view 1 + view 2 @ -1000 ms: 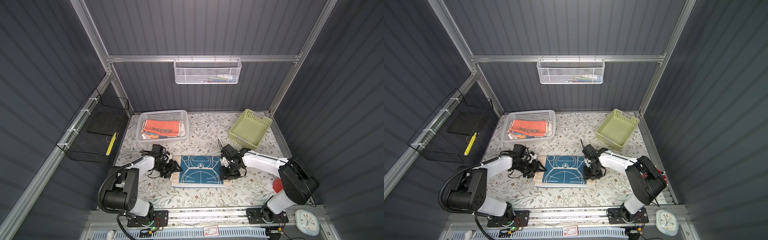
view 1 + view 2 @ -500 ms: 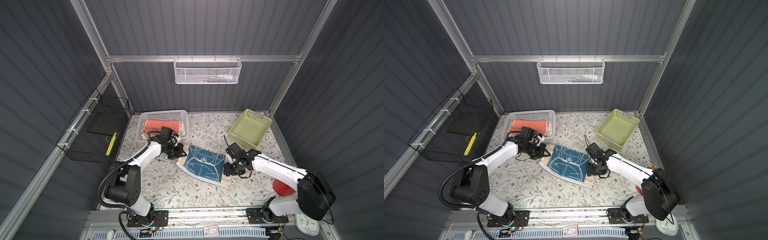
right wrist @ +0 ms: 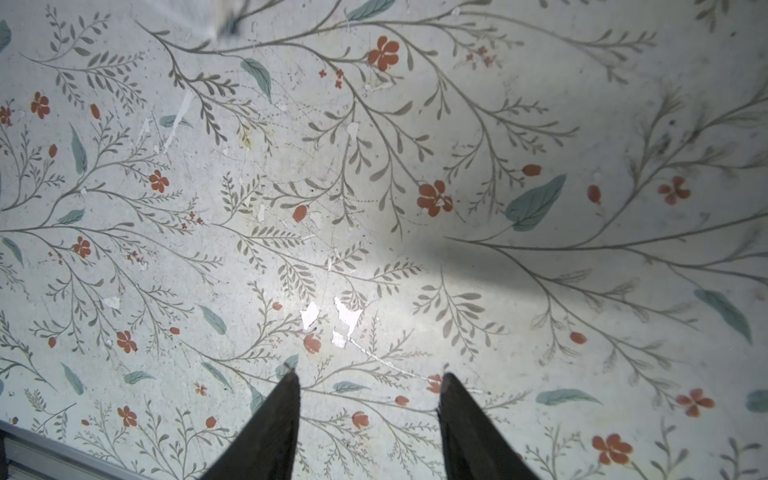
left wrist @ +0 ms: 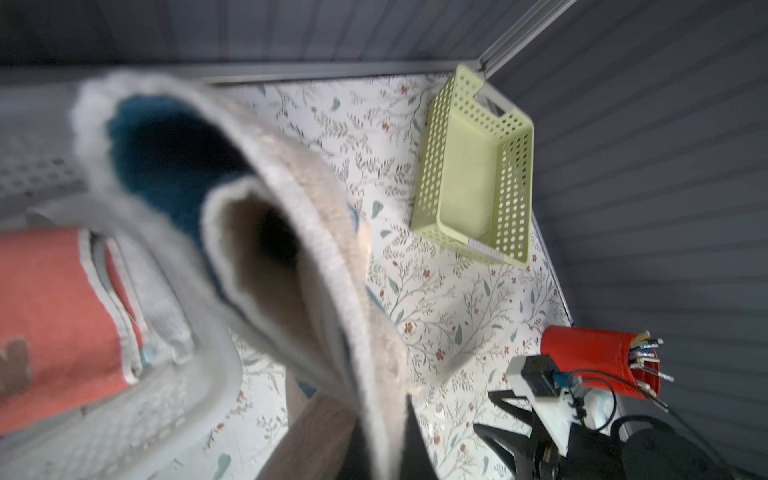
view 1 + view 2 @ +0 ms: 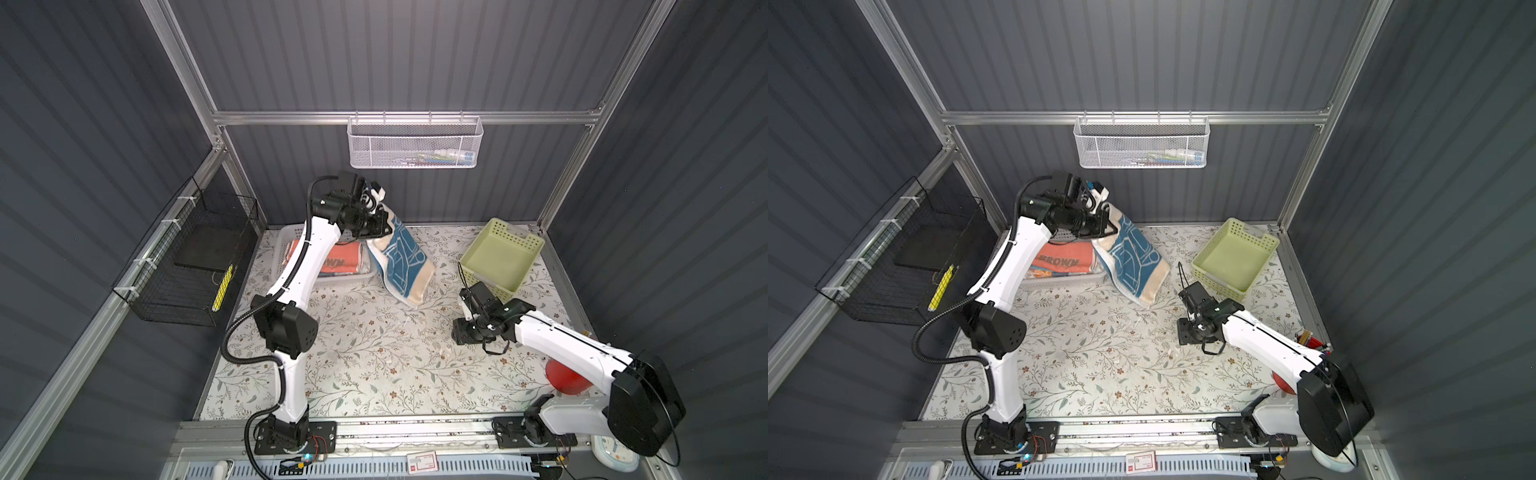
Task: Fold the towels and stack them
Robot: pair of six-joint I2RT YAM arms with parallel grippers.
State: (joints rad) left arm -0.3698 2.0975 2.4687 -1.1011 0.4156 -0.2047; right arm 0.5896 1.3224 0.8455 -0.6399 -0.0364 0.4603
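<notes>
Since a second ago the left arm has swung up and back, carrying the cream-and-blue towel [image 5: 401, 259] off the middle of the table [image 5: 374, 357], and the right arm has risen a little.

The white basket [image 5: 340, 280] at the back left holds the coral towel [image 5: 345, 259] on top of other folded cloth. It sits directly below the raised left arm. The cream-and-blue towel hangs just beside the basket's right wall. Its long axis slants down from the left pincer [image 5: 381, 224] toward the table's middle (whether its lower end touches the table cannot be told).

The left pincer is pressed together on the towel's upper edge, and is plainly the nearer one. The likely next move is a short carry leftward over the basket rim, lowering onto the coral towel. The rim could catch the dangling end.

The right pincer [image 3: 368, 374] is spread and holds nothing, hovering over bare table in front of the green basket [image 5: 519, 239], well apart from the towel.
</notes>
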